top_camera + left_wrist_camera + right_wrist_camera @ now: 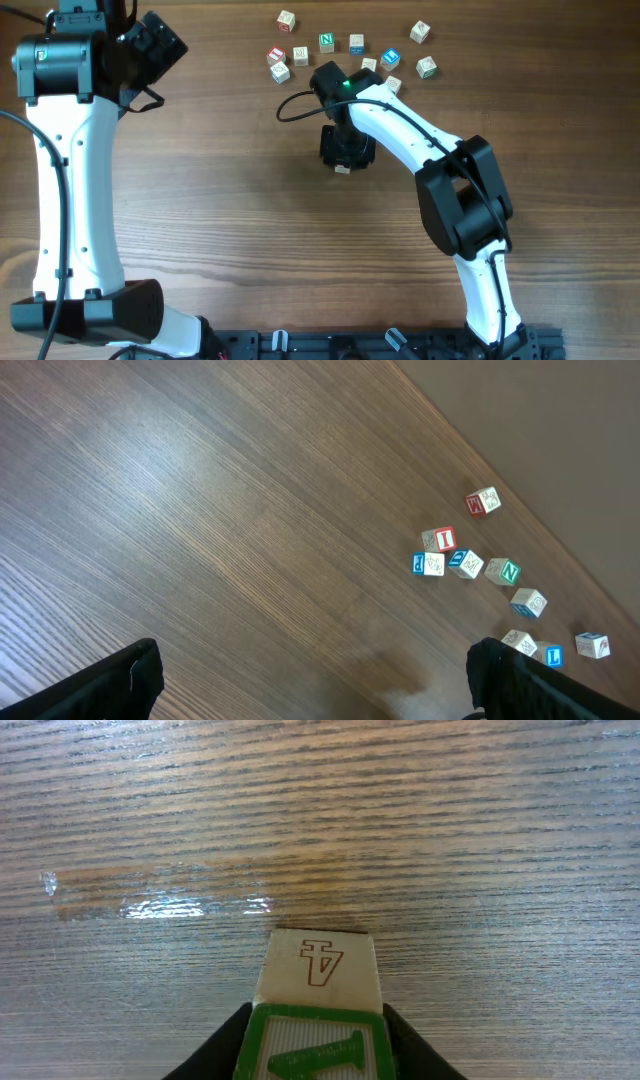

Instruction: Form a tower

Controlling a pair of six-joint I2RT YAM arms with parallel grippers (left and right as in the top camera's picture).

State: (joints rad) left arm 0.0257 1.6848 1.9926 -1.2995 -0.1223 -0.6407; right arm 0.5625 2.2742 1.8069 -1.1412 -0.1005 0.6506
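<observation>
right hand (318, 1025) straddles block (318, 970), clamped or not: can't tell
green face toward camera; left hand (320, 685) open

1. A brown wood-grain tabletop (230, 200) fills the overhead view, its grain running from 9 to 3 o'clock.
2. In the left wrist view, a plain taupe surface (560, 420) lies beyond the table's edge toward 2 o'clock; floor or wall, I can't tell.
3. In the right wrist view, a bright glare patch (160, 906) shines on the wood at 9 o'clock.
</observation>
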